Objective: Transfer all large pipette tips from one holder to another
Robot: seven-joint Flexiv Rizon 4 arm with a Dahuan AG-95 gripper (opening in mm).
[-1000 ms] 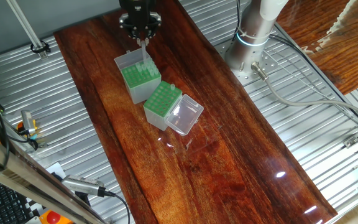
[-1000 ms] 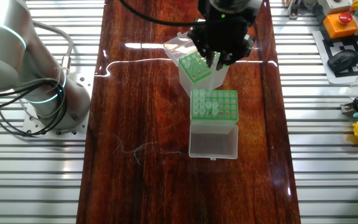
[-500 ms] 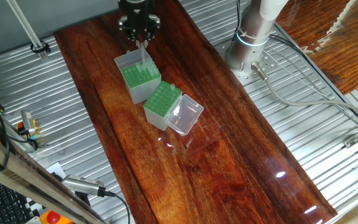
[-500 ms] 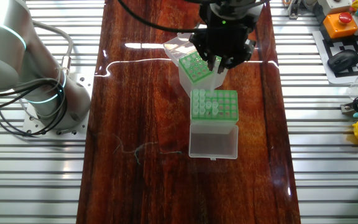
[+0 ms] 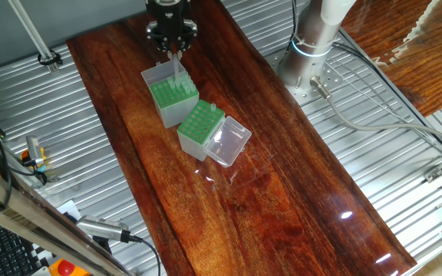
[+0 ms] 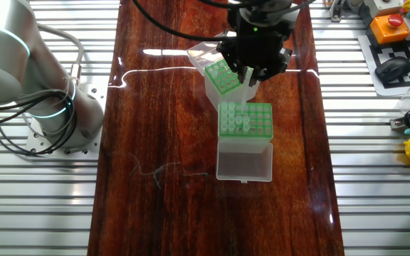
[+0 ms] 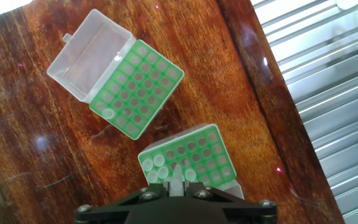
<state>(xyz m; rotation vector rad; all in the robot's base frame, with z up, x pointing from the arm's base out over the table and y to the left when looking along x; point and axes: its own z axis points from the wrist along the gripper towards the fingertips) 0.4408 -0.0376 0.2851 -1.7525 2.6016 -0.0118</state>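
Observation:
My gripper (image 5: 173,47) (image 6: 248,70) (image 7: 176,190) is shut on a large pipette tip (image 5: 176,66) (image 7: 176,179). It holds the tip upright over the grey-sided box (image 5: 176,103) (image 6: 223,78) (image 7: 194,152). Several whitish tips stand in the left holes of this box's green rack, right beside the held one. The whitish holder (image 5: 200,126) (image 6: 246,119) (image 7: 138,87) lies just beyond, with its clear lid (image 5: 229,143) (image 6: 244,160) (image 7: 92,53) folded open. One tip (image 7: 107,113) shows in a corner hole of its rack.
The two boxes stand close together on a dark wooden board (image 5: 282,192) laid over ribbed metal (image 5: 67,153). The arm's base (image 5: 313,38) (image 6: 41,92) and its cables stand beside the board. Tools and a controller (image 6: 393,25) lie off the board's edges.
The gripper, with the tip in it, has shifted slightly over the grey box. Both boxes have stayed in place.

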